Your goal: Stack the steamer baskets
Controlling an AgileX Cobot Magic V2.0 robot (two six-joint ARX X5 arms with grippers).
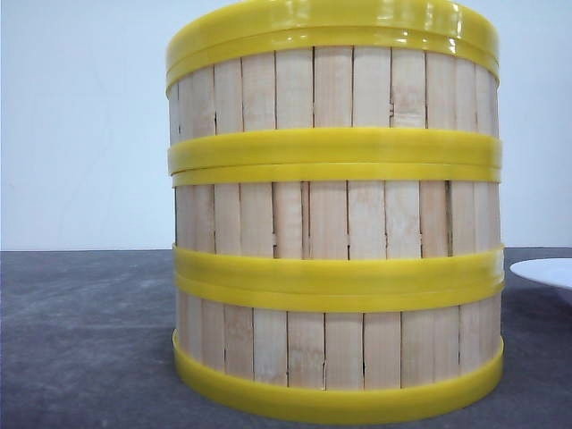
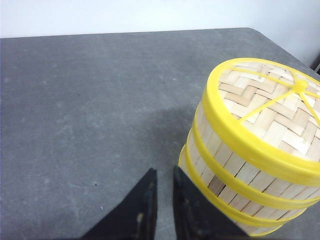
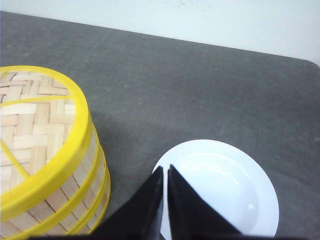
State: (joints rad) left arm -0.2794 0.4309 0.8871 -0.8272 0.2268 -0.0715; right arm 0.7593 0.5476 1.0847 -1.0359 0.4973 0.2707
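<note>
The steamer baskets [image 1: 331,223] stand as one stack of three tiers on the grey table, filling the front view, and no gripper shows there. The top of the stack [image 2: 260,150] is woven bamboo with yellow spokes. My left gripper [image 2: 164,172] hovers over bare table just beside the stack's lower rings, its jaws a little apart with nothing between them. My right gripper [image 3: 165,169] is shut and empty above the near edge of the white plate. The stack [image 3: 45,165] stands apart from it on the other side.
A flat white plate [image 3: 225,185] lies on the table beside the stack, and its rim [image 1: 545,271] shows at the right edge of the front view. The dark grey table [image 2: 90,100] ends at a white wall behind.
</note>
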